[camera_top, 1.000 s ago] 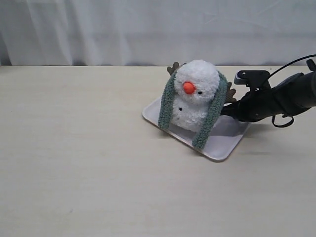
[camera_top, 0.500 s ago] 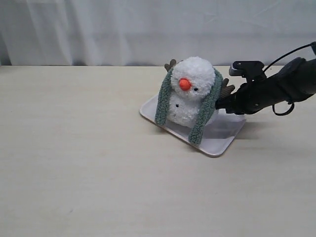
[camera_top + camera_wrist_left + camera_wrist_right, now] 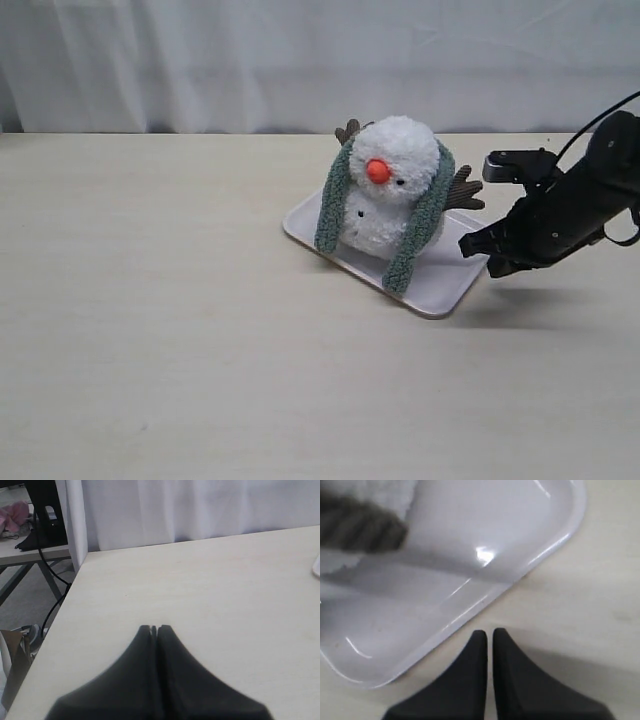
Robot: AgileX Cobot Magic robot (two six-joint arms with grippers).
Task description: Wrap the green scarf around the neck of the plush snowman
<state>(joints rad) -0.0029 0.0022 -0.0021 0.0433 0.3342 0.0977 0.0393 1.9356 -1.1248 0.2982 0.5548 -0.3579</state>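
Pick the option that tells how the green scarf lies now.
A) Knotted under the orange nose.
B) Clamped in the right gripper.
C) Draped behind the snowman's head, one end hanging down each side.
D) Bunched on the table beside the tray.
C: the green scarf passes behind the head of the plush snowman, and one end hangs loose down each side, uncrossed.

I see a grey-green ribbed scarf [image 3: 412, 238], fluffy white snowman [image 3: 405, 146], its orange nose [image 3: 378, 171], white tray [image 3: 455, 276], pale wood-grain table [image 3: 150, 300]
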